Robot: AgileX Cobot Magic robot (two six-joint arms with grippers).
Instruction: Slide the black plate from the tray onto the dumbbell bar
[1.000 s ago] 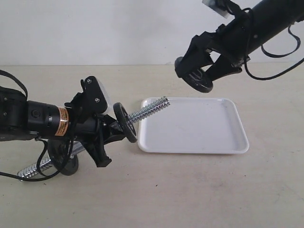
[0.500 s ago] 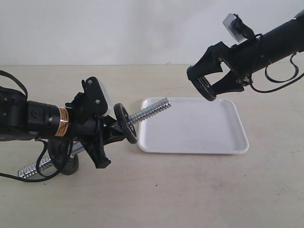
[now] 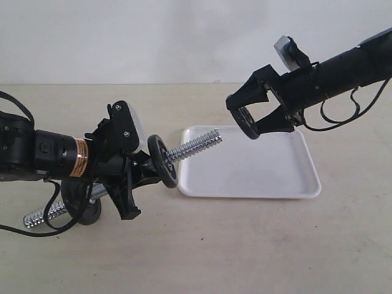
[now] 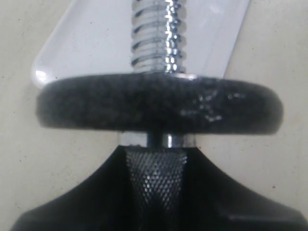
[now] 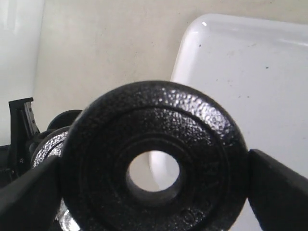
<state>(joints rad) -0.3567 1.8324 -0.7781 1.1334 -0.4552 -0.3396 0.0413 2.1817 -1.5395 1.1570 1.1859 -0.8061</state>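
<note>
1. The right tool (image 3: pixel 257 116), clamped on the black plate (image 5: pixel 202 144), has dropped left toward the thread tip; the plate hangs above the tray (image 3: pixel 269 165), nearly aligned.
2. The left tool (image 3: pixel 131 171) grips the dumbbell bar (image 3: pixel 193 146), tilted up.
3. A mounted disc (image 3: pixel 162 160) limits travel; nothing blocks the gap above the desk (image 3: pixel 245 245).

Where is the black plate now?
In the exterior view, the black plate is right of centre, held in the right claw above the tray, apart from the dumbbell bar.
</note>
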